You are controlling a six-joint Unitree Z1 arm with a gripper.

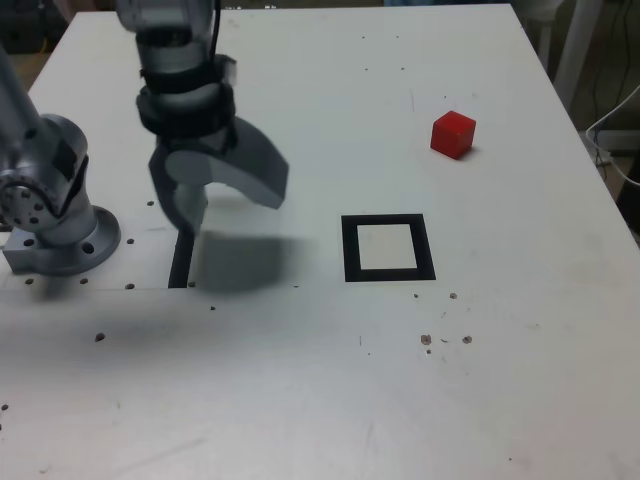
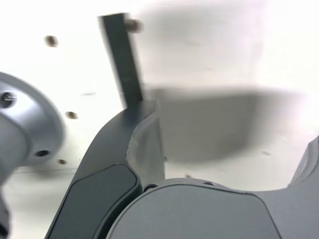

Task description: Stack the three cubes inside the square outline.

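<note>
Hanging over the white table (image 1: 330,400) at roughly ten o'clock in the exterior view, the gripper (image 1: 228,205) points downward with its jaws spread wide and nothing between them. No cube is held or touched. One finger sits low, just above the black strip (image 1: 181,262); the other curves out toward the exterior view's right.

The square outline (image 1: 388,247) lies flat near the table centre, at about three o'clock from the gripper, its white middle unoccupied. The red cube (image 1: 453,134) rests upright at about one o'clock from the outline, well apart from it and from the gripper. Only this one cube shows in either view.

The wrist view shows only the gripper (image 2: 234,134) from close in: one dark finger (image 2: 117,149) reaching to the end of the black strip (image 2: 122,59), the gripper's shadow on the table (image 2: 209,59), and the arm's round base flange (image 2: 27,124). Neither the outline nor the cube appears there.

Open table surface lies between gripper and outline. The cube sits near the table's edge on the exterior view's right.
</note>
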